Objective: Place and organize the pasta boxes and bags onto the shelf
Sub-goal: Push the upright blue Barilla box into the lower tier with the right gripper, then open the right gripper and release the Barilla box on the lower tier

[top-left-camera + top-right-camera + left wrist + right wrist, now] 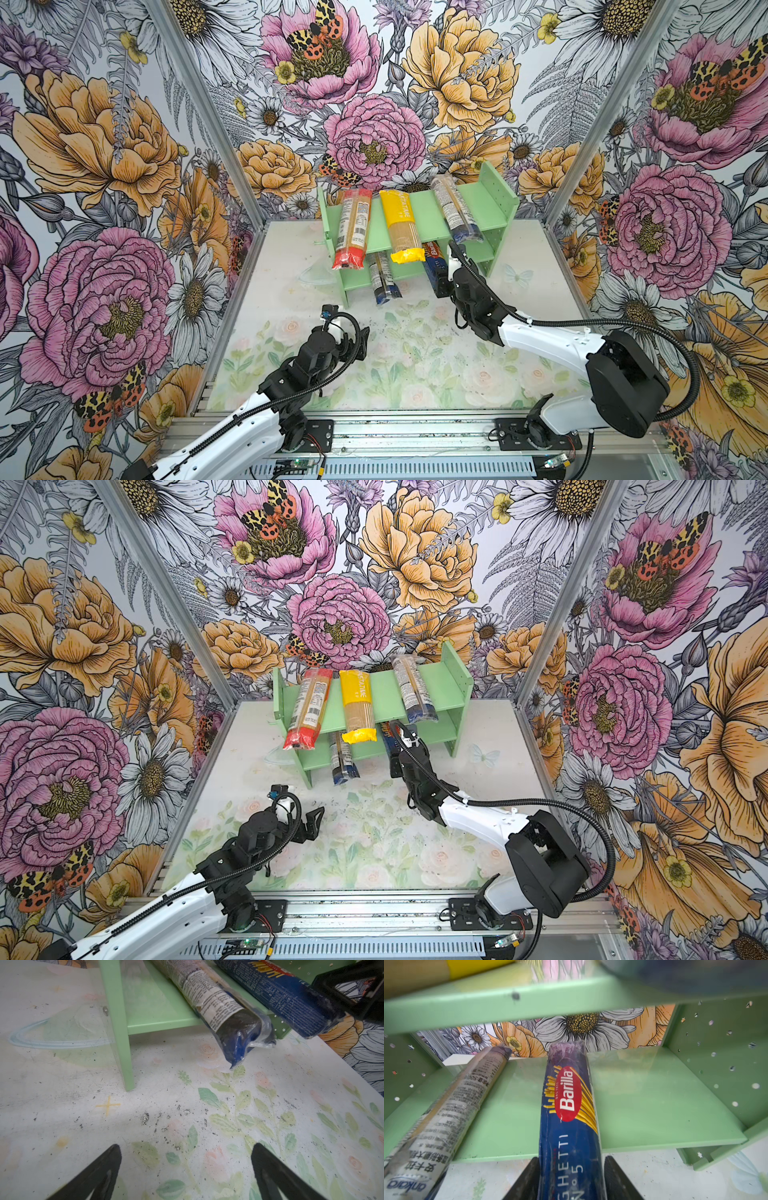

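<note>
right gripper (571,1158) | jaws flanked Barilla box (569,1105); clamped or slack, could not tell | judged stiff, light, slick; best held at end between jaws

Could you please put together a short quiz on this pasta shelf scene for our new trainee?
1. How many packs lie on the top tier of the shelf?
2. True or false: the left pincer holds a pack.
3. Fill in: the fingers of the right pincer flank the ___ box.
Key:
1. Three: red-ended bag, yellow bag, blue-ended bag.
2. False: it is open and empty.
3. Barilla box.
</note>
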